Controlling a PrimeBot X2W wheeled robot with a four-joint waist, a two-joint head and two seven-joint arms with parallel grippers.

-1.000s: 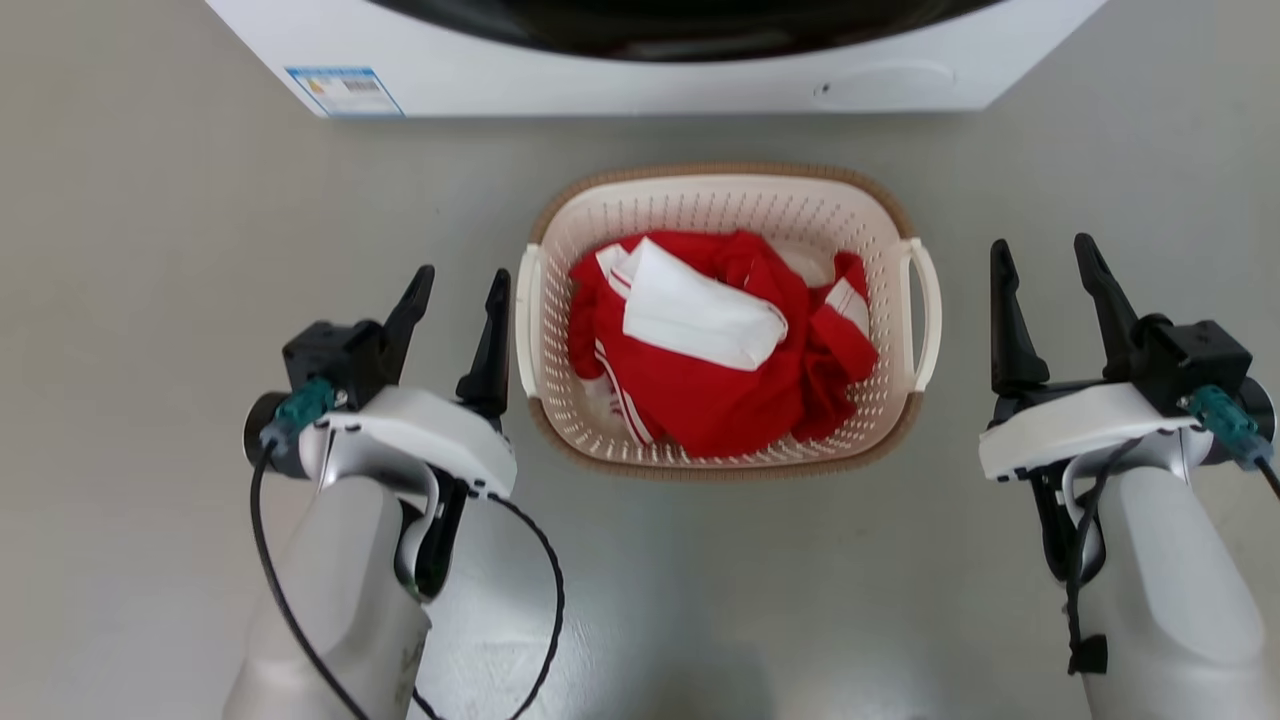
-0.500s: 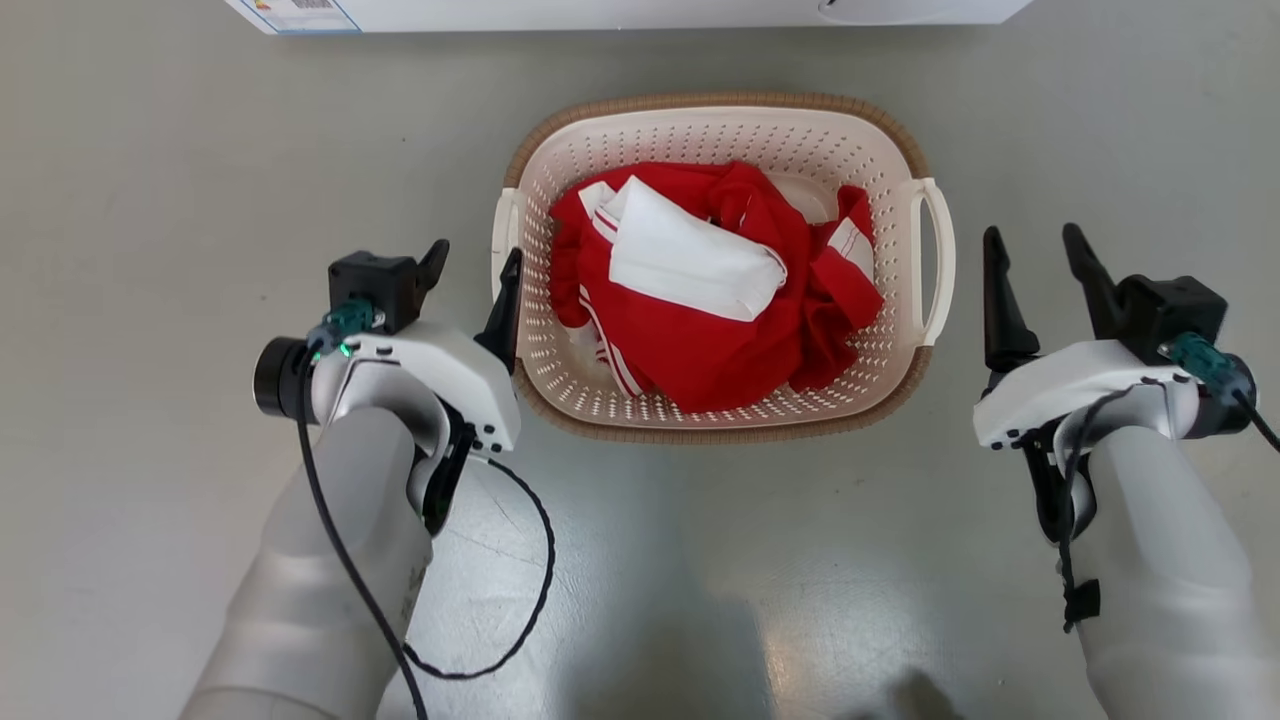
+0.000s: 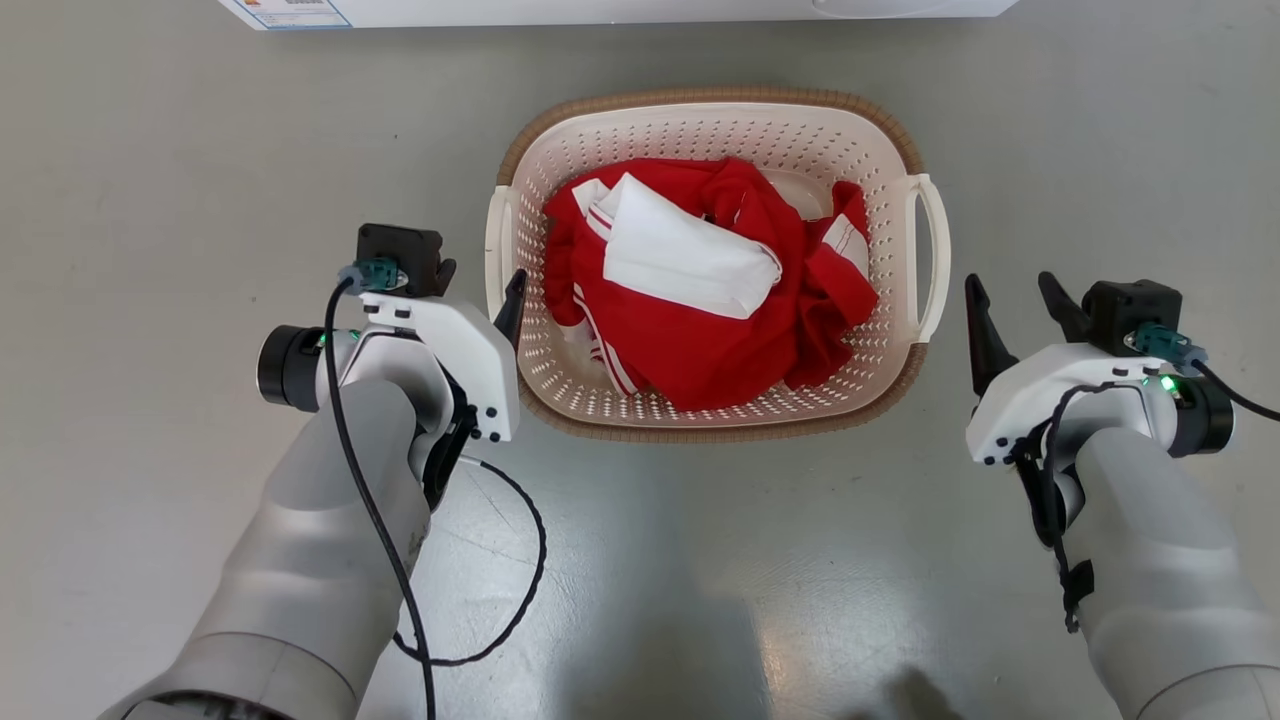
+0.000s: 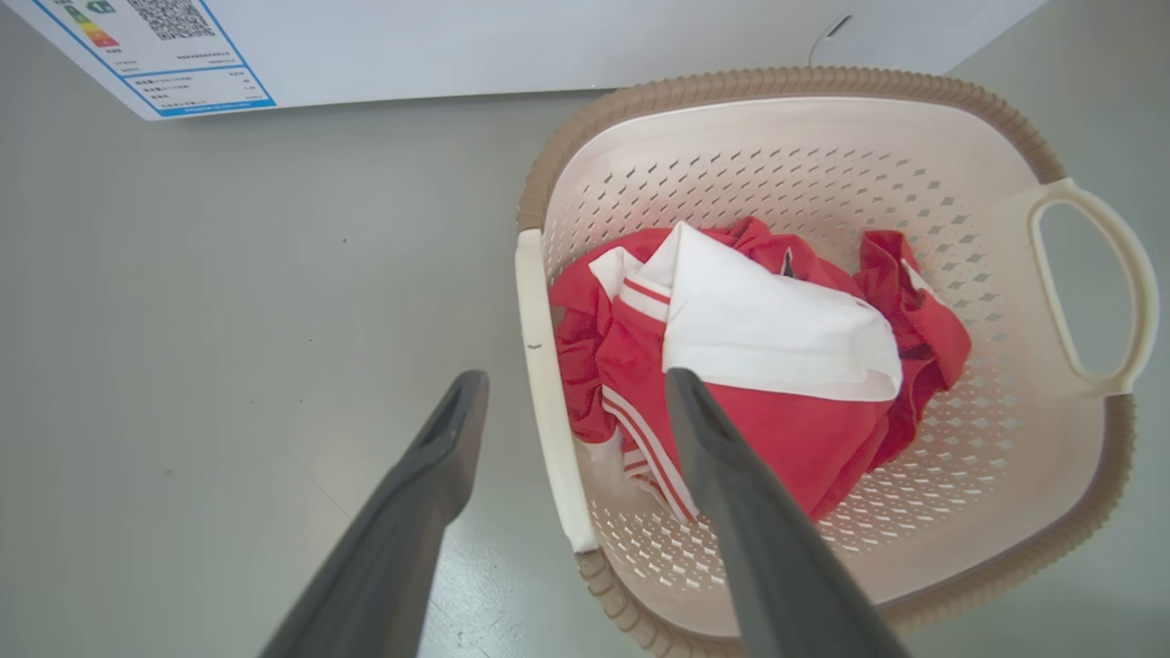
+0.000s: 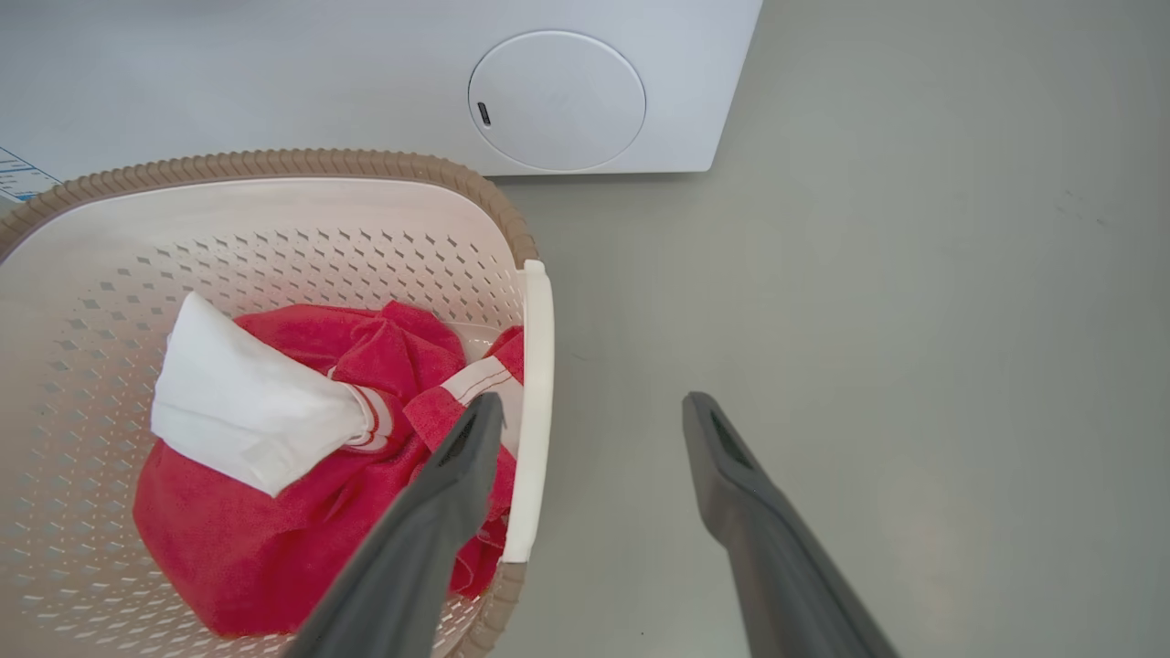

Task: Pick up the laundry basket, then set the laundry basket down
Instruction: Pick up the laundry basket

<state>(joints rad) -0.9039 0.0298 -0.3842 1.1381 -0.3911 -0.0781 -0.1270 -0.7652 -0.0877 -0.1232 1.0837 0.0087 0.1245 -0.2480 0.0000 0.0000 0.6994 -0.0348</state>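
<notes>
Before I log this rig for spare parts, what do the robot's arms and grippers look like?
Each arm has a pale grey forearm and a white wrist shell. The left gripper and right gripper each have two long, dark, tapering fingers. A black block with a teal connector tops each wrist, trailing a black cable; green lights glow.

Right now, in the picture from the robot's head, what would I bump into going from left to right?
left hand → red and white clothes → right loop handle of the laundry basket → right hand
</notes>
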